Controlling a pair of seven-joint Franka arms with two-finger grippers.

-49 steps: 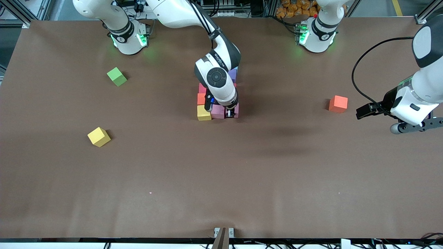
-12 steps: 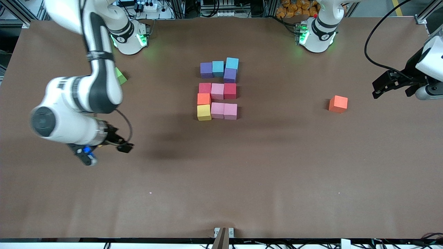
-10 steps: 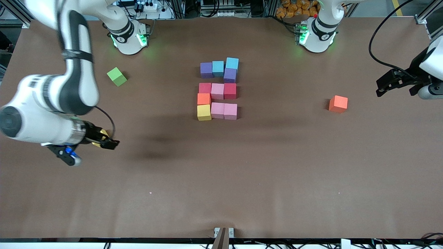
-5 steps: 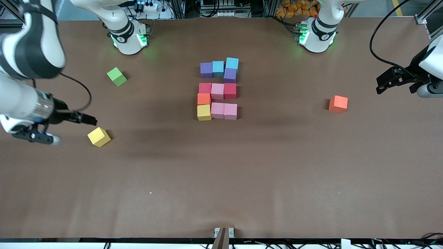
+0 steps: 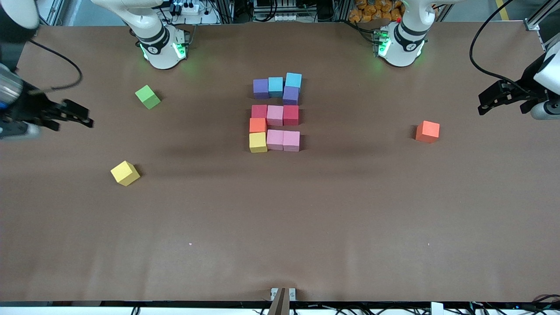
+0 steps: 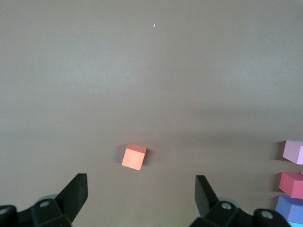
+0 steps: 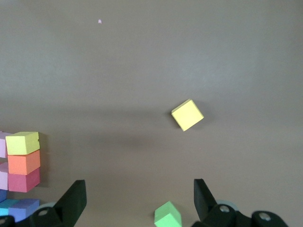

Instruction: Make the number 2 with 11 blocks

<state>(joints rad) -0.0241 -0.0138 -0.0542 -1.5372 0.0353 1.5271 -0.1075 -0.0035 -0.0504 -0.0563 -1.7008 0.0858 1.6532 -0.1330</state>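
From my station, lighting is even and overhead. The table [image 5: 280, 227] shows broad soft shadows mid-frame and no glare. The right arm [image 5: 17, 109] at the left edge of the frame is motion-blurred. Green lamps glow at both bases, top of frame.

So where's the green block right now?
In the front view the green block sits alone toward the right arm's end of the table, near that arm's base, farther from the front camera than the loose yellow block.
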